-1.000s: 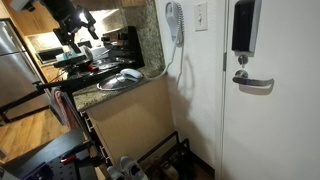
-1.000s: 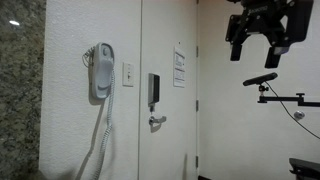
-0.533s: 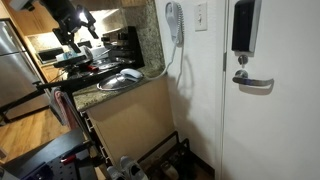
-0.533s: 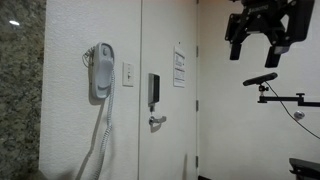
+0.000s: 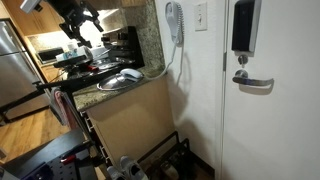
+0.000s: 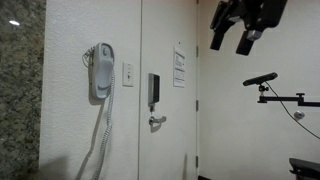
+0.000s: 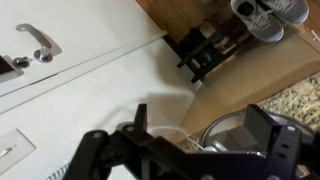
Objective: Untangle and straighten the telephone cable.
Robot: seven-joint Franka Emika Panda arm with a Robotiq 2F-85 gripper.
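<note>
Whitish-grey, long and thin, the telephone cable [image 6: 99, 130] hangs from the bottom of the white plastic wall phone base [image 6: 101, 72], which sits upright, its cradle empty, on the pale wall. In an exterior view the cable falls in a loose, slightly slanting run down the wall and passes out of the bottom edge of the picture; whether it is knotted lower down cannot be told. A small white wall switch plate [image 6: 128, 74] is just beside the base, and a white door with a silver lever handle [image 6: 156, 121] stands further along.

In an exterior view the phone's base is mounted next to the corner of a speckled granite countertop [image 5: 140, 86], and the cable curves from it down toward the countertop's edge.

High in the picture, the black two-fingered robot hand [image 6: 231, 38] is well apart from both base and cable, with the door between them. Its fingers [image 6: 217, 40] are spread as wide as they go and nothing is between them; it has hold of nothing. In both exterior views it hangs in the air, touching nothing.

From the wrist view the two dark fingers fill the lower edge, blurred, with an empty gap between them. Beyond them lie the white wall, a short stretch of coiled cord just beside a round shiny metal pot lid [image 7: 235, 125], and a black wire shoe rack [image 7: 210, 48] on the floor.
</note>
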